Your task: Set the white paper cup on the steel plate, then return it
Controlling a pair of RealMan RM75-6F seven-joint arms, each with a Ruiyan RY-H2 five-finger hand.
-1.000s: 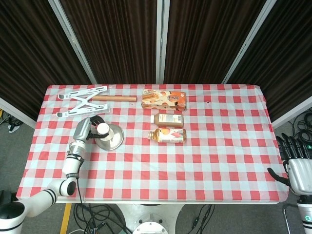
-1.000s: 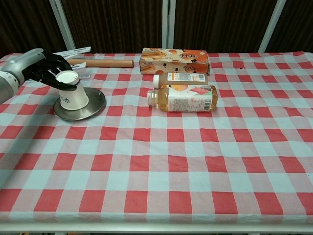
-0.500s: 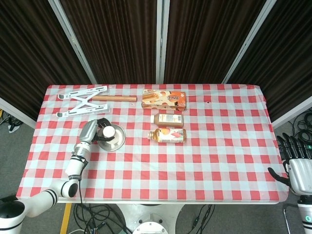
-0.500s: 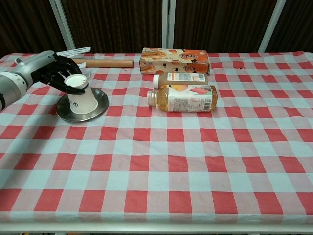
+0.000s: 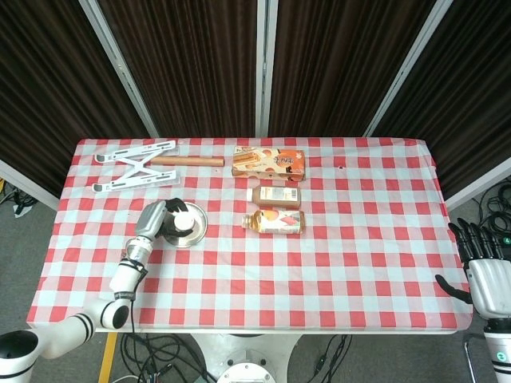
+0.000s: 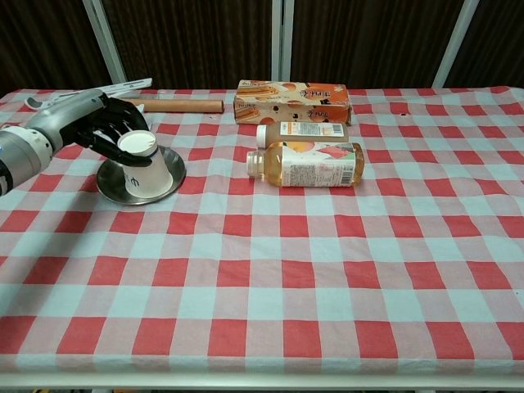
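Your L hand [image 6: 98,131] is gripping the white paper cup [image 6: 147,162], upside down & tilted, over the steel plate [image 6: 135,191]. R hand [image 5: 489,267] is hanging off-table, fingers spread, holding nothing.

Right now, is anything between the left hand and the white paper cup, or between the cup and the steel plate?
Nothing visible. The left hand already grips the white paper cup, which sits upside down and tilted on the steel plate.

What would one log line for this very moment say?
left robot hand: grips white paper cup | cup: upside down, tilted on steel plate | right robot hand: open, off table
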